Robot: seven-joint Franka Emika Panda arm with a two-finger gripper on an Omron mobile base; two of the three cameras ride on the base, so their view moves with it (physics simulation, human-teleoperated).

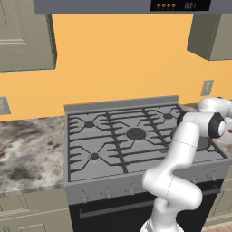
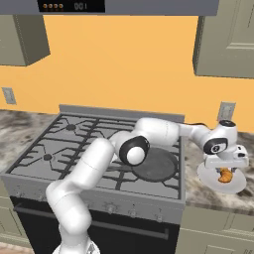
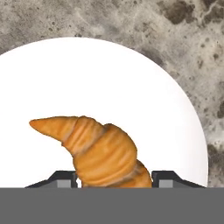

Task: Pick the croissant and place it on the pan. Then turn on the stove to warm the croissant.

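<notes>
Gripper (image 2: 225, 171) poised directly over the croissant (image 2: 225, 175), fingertips (image 3: 61, 178) flanking the pastry's thick end at 9 and 3 o'clock in the hand view; whether they already pinch it cannot be told. Croissant lies on the white plate (image 2: 206, 173) on the table, right of the stove (image 2: 74, 144), its long axis running from the gripper toward 10 o'clock. Pan (image 2: 154, 165) waits near the plate, at its 9 o'clock in the right base view.

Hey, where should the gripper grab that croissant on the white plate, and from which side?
Grip the croissant across its thick ridged middle, coming straight down from above, since it lies flat on the plate. The tapered tip looks too thin to hold well. The gripper already straddles that middle.
</notes>
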